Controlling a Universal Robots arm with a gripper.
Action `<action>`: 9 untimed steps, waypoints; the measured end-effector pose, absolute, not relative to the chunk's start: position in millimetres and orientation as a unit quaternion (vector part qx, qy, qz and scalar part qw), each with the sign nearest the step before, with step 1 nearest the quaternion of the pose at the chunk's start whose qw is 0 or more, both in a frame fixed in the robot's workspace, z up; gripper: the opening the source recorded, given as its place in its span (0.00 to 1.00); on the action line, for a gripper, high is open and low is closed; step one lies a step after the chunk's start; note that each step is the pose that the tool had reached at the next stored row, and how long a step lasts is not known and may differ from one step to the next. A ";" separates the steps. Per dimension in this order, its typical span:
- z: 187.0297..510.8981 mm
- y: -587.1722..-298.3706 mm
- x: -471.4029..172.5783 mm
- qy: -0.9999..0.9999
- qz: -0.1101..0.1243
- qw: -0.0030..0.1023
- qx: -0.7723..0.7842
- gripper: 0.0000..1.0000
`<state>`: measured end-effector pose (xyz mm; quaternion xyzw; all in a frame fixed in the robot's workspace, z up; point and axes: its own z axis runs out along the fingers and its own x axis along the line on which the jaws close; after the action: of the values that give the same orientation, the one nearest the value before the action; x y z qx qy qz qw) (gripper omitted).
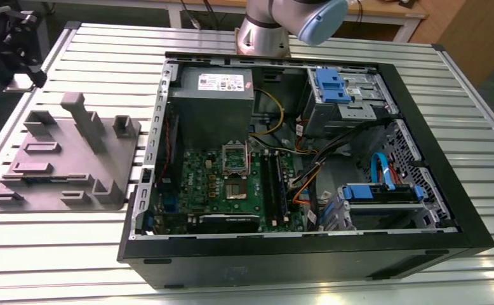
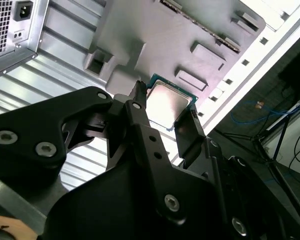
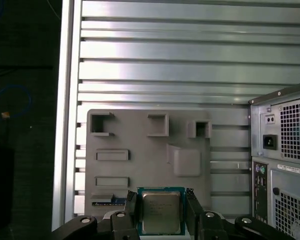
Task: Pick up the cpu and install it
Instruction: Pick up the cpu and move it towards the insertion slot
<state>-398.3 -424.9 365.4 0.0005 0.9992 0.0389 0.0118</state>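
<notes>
In both wrist views the cpu, a flat square chip with a silver-grey top and thin rim, sits between my black fingers. My gripper is shut on it by two opposite edges. It hangs well above the grey plastic tray. In the exterior view the socket with its metal frame lies on the green board inside the open computer case. My arm rises at the far edge of the table.
The black case holds a grey power supply, blue drive brackets and loose cables. The grey tray with raised blocks stands at the exterior view's left on the slatted metal table. The table's edge borders dark floor.
</notes>
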 end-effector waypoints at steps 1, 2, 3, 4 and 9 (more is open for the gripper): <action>365.5 -424.9 -395.9 0.999 0.039 0.012 0.000 0.47; 365.4 -424.9 -393.5 0.999 0.039 0.012 0.000 0.47; 365.4 -424.9 -391.0 0.999 0.039 0.012 0.000 0.47; 365.4 -424.9 -388.6 0.999 0.039 0.012 0.000 0.47; 365.4 -424.9 -376.9 0.999 0.039 0.012 0.000 0.47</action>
<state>-376.9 -424.9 365.4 0.0005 0.9992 0.0390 0.0119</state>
